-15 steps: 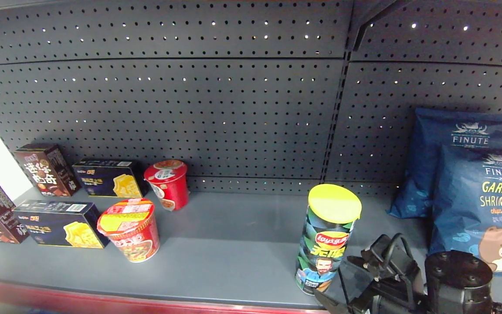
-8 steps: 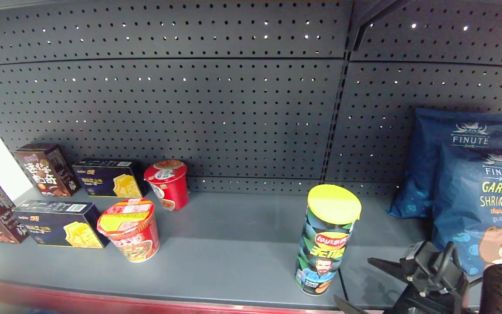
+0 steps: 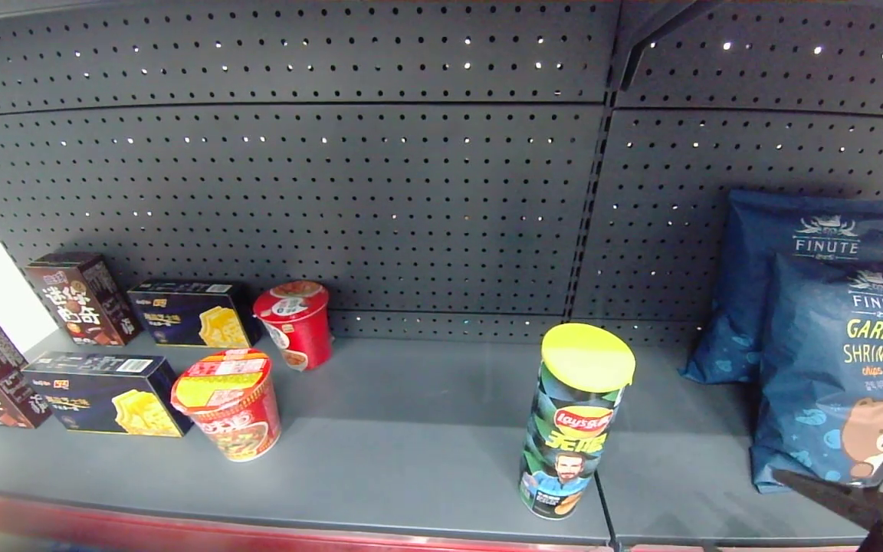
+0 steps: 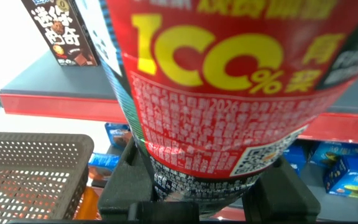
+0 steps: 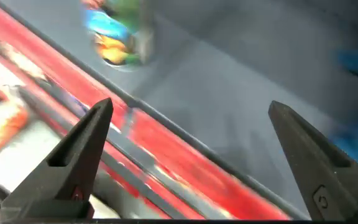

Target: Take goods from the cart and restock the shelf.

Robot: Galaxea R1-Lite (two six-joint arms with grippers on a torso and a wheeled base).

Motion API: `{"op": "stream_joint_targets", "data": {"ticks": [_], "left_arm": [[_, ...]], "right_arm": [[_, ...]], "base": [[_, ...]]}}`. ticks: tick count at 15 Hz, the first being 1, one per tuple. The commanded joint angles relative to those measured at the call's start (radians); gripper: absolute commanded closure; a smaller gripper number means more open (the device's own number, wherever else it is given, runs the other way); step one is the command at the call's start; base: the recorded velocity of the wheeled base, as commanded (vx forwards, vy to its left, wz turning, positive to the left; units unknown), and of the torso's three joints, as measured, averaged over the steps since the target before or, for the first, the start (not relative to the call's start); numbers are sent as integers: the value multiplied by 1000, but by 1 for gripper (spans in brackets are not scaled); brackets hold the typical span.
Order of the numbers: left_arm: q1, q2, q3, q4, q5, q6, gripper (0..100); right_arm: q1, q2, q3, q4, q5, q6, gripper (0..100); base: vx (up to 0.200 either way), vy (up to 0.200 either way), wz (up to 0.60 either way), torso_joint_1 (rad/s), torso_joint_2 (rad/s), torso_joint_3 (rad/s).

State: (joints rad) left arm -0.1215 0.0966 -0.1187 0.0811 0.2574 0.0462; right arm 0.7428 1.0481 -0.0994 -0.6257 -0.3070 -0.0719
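- The left gripper was clamped on a red cup near its narrow base, out in front of the shelf, a low hold that probably suits setting it down on its base.
- The right gripper stood wide and carried nothing, at 4 o'clock in the head view, well apart from the can.
- The can stood upright at 5 o'clock near the front edge.
- Two cups sat at 8 o'clock, so the held one likely belonged beside them.
- Boxes lay at 9 o'clock, and bags leaned on the pegboard at 3 o'clock.
- The shelf was flat grey metal with a red lip.
- A mesh basket sat low, in front of the shelf.
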Motion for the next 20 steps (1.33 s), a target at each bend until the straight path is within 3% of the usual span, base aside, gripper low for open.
{"op": "stream_joint_targets", "data": {"ticks": [1, 2, 4, 7, 9, 10, 12, 14, 16, 17, 19, 20], "left_arm": [[0, 2, 4, -14, 0, -3, 100], [0, 2, 7, -15, -1, -3, 100], [0, 2, 16, -17, -4, -5, 100], [0, 2, 25, -49, -4, -19, 100], [0, 2, 37, -80, -4, -20, 100], [0, 2, 48, -86, -4, -20, 100], [0, 2, 54, -90, -6, -14, 100], [0, 2, 40, -133, -17, -9, 100], [-1, 2, -25, -129, -118, 27, 100], [-1, 3, -71, -75, -188, 44, 100], [-1, 2, -125, 26, -299, 83, 100], [-1, 2, -141, 68, -392, 100, 100]], "right_arm": [[-23, -197, -123, 80, -199, 34, 0], [-102, -211, -141, 83, -250, 52, 0], [-350, -269, -135, 98, -253, 70, 0], [-635, -493, -31, 219, -261, 72, 0], [-727, -663, 20, 345, -254, 72, 0], [-720, -809, 32, 475, -248, 72, 0], [-651, -956, 44, 598, -211, 92, 0], [-655, -955, 96, 543, -67, 133, 0], [-655, -955, 99, 531, 201, 133, 0], [-655, -955, 99, 534, 287, 129, 0], [-655, -955, 99, 548, 301, 63, 0], [-655, -955, 99, 549, 307, 46, 0]], "base": [[0, 0, 0, 0, 0, 0], [0, 0, 0, 0, 0, 0], [0, 0, 0, 0, 0, 0], [0, 0, 0, 0, 0, 0], [0, 0, 0, 0, 0, 0], [0, 0, 0, 0, 0, 0], [0, 0, 0, 0, 0, 0], [0, 0, 0, 0, 0, 0], [0, 0, 0, 0, 0, 0], [0, 0, 0, 0, 0, 0], [0, 0, 0, 0, 0, 0], [0, 0, 0, 0, 0, 0]]}}
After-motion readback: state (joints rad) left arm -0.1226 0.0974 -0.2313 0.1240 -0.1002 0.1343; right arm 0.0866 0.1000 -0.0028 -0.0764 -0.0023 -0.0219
